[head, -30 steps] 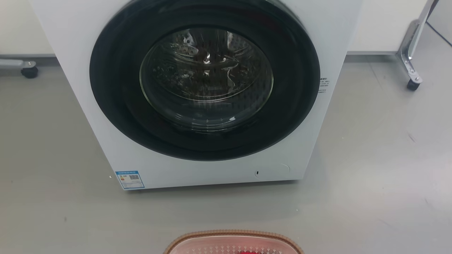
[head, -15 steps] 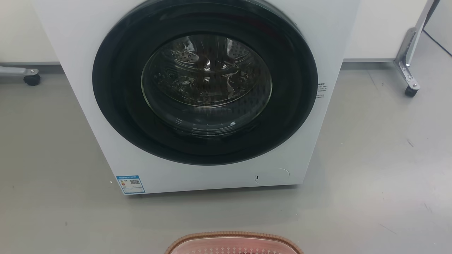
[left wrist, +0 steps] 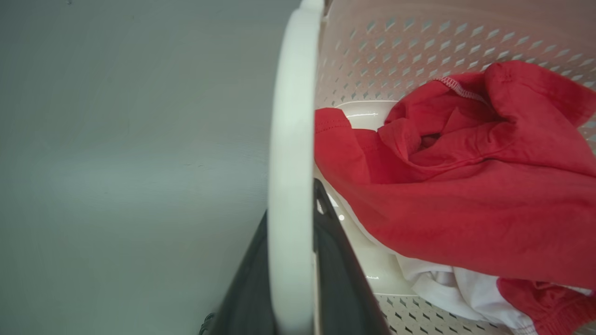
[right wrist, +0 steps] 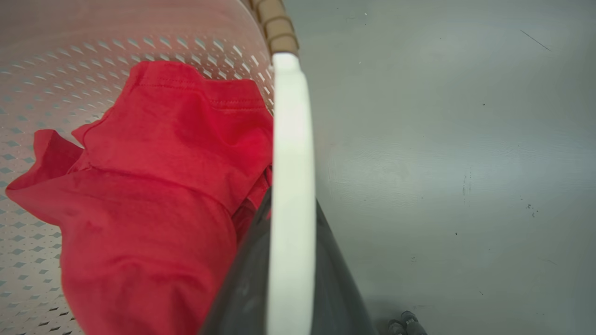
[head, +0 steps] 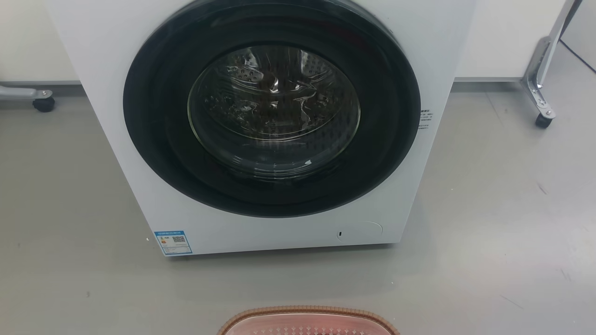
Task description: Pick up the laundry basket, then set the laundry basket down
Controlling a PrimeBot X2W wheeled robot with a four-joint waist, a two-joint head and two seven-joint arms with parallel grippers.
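The laundry basket point(head: 307, 320) shows its brown woven-look rim at the bottom edge of the head view, just in front of the washing machine. In the left wrist view my left gripper point(left wrist: 291, 218) is shut on one white side handle point(left wrist: 291, 139), with a dark finger on each side of it. My right gripper point(right wrist: 291, 209) is shut the same way on the other white handle point(right wrist: 291, 153). Inside the perforated cream walls point(left wrist: 409, 42) lie red clothes point(left wrist: 465, 186) over a white garment point(left wrist: 447, 288). The red clothes point(right wrist: 153, 186) also show in the right wrist view.
A white front-loading washing machine point(head: 270, 116) with a dark round door, shut, stands straight ahead on the grey floor point(head: 503, 223). A metal frame leg on a caster point(head: 542, 120) is at the right, another caster point(head: 44, 103) at the left.
The head camera has shifted slightly, so the washing machine sits a little lower in the picture. The basket rim stays at the bottom edge.
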